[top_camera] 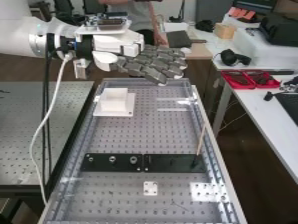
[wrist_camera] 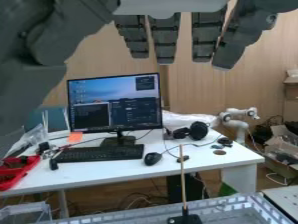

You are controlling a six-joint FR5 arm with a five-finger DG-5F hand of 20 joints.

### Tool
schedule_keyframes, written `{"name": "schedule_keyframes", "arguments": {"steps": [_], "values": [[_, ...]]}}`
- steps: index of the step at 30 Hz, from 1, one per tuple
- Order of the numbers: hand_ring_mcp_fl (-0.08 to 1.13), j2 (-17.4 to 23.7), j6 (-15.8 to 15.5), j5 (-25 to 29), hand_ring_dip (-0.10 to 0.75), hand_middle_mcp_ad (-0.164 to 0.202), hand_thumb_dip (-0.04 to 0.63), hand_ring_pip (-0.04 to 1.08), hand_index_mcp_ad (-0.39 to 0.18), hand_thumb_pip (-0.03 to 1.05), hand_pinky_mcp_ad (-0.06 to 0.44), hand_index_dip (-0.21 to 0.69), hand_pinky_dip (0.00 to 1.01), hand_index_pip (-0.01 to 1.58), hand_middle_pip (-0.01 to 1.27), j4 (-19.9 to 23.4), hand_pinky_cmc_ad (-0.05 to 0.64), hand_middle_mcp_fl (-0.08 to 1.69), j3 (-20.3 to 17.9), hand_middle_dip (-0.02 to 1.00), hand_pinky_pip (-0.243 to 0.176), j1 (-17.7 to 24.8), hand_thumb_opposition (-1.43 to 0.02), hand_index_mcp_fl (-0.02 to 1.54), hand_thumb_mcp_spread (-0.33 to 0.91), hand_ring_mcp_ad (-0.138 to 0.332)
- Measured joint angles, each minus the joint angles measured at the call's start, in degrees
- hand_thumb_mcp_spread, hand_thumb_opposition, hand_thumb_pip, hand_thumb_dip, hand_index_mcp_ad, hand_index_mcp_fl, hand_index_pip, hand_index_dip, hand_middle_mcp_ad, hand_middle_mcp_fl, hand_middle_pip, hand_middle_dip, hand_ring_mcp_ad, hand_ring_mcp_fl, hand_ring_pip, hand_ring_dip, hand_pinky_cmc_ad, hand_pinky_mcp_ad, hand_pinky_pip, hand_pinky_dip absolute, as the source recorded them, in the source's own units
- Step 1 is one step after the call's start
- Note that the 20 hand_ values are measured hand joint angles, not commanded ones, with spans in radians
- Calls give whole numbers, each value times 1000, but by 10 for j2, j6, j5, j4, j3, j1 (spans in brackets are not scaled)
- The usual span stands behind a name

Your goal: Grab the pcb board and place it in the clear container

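High view, left to right: white block [top_camera: 114, 99] upper left on the bench [top_camera: 120, 132], set on a flat base, probably for stability. Black mounting plates [top_camera: 110, 161] lie crosswise lower down. Small white holed plate [top_camera: 151, 188], lower centre, lying flat; possibly the pcb board, can't tell for sure. Robot hand [top_camera: 151, 63] upper centre, open, fingers straight, nothing gripped, above the far end, likely leaving room to descend. Clear container [top_camera: 174, 103], apparently, right of block. Thin stick [top_camera: 201, 139] right of centre, near-upright, base-supported.
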Motion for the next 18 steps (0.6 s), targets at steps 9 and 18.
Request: {"name": "schedule_keyframes", "arguments": {"steps": [9, 18], "values": [[26, -22, 8, 11, -17, 133, 24, 87, -7, 454, 190, 145, 459, 86, 141, 62, 246, 9, -41, 24, -106, -8, -749, 38, 248, 218], [0, -54, 20, 21, -17, 129, 141, 86, -47, 586, 190, 141, 461, 290, 138, 108, 246, 5, -61, 47, -113, -19, -806, 56, 307, 218]]}}
